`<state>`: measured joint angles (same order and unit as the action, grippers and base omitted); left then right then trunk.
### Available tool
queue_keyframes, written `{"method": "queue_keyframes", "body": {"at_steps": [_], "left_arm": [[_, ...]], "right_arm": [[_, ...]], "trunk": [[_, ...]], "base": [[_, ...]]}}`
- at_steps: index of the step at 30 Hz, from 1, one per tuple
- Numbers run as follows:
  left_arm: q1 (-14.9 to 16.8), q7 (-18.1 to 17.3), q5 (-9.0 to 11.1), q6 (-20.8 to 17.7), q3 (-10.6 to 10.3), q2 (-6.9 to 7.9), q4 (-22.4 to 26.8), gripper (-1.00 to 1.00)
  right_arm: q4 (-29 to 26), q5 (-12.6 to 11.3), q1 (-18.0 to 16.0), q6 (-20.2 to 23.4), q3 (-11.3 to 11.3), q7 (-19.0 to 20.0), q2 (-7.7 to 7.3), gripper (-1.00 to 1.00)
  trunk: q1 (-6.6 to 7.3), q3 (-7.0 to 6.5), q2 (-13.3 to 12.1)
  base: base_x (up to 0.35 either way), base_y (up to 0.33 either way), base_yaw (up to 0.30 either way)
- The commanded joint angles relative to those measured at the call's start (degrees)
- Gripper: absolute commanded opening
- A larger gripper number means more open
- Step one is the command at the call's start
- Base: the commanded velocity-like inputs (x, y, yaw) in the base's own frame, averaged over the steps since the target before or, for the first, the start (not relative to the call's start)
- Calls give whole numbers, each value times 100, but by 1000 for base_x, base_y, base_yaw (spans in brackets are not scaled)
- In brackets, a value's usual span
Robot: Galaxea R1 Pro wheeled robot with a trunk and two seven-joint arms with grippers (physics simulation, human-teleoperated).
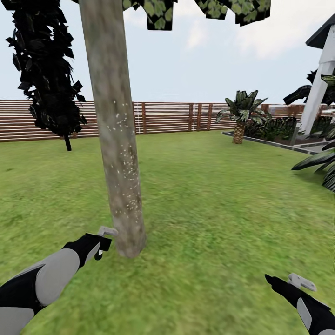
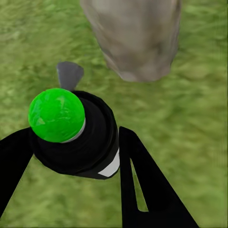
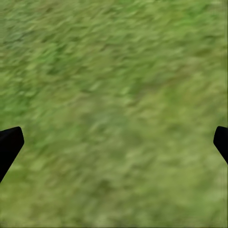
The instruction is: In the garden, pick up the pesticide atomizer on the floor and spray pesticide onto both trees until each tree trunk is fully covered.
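Note:
The tree trunk (image 1: 116, 139), pale mottled grey-brown, rises just ahead of me, with white specks scattered over its lower half. Its foot (image 2: 137, 38) appears in the left wrist view. My left gripper (image 1: 100, 245) hovers low beside the trunk's base and is shut on the pesticide atomizer (image 2: 80, 137). The atomizer is a dark bottle with a bright green cap, a white label patch and a grey nozzle pointing toward the trunk. My right gripper (image 1: 275, 283) hangs open over bare grass at the lower right, and its fingertips (image 3: 9, 145) stand far apart.
A dark column-shaped tree (image 1: 44, 70) stands at the back left before the brown slat fence (image 1: 167, 116). A small palm (image 1: 239, 114), a paved border (image 1: 270, 142), a white building (image 1: 321, 83) and dark leafy plants (image 1: 323, 163) line the right side. Lawn stretches between.

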<state>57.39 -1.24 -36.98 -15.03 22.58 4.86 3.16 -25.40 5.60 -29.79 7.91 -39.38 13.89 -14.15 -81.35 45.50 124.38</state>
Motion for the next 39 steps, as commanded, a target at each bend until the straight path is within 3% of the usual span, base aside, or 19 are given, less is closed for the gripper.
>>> {"method": "queue_keyframes", "body": {"at_steps": [1, 9, 26, 39], "left_arm": [[0, 1, -2, 0, -6, -1, 1, -100], [0, -1, -6, -7, -8, -19, -65, -100], [0, 1, -11, -12, -8, -20, -149, -100], [0, 1, -11, -18, -8, -20, -149, -100]], "right_arm": [[0, -2, 0, 0, 0, 0, 0, 100], [0, 2, 0, 0, 0, 0, 0, 100], [0, -2, 0, 0, 0, 0, 0, 100], [0, -1, 0, 0, 0, 0, 0, 100]], "trunk": [[0, 0, 0], [0, 0, 0], [0, 0, 0], [0, 0, 0]], "base": [[240, 201, -202], [95, 284, -268], [-104, 317, -249], [-104, 317, -30]]}}
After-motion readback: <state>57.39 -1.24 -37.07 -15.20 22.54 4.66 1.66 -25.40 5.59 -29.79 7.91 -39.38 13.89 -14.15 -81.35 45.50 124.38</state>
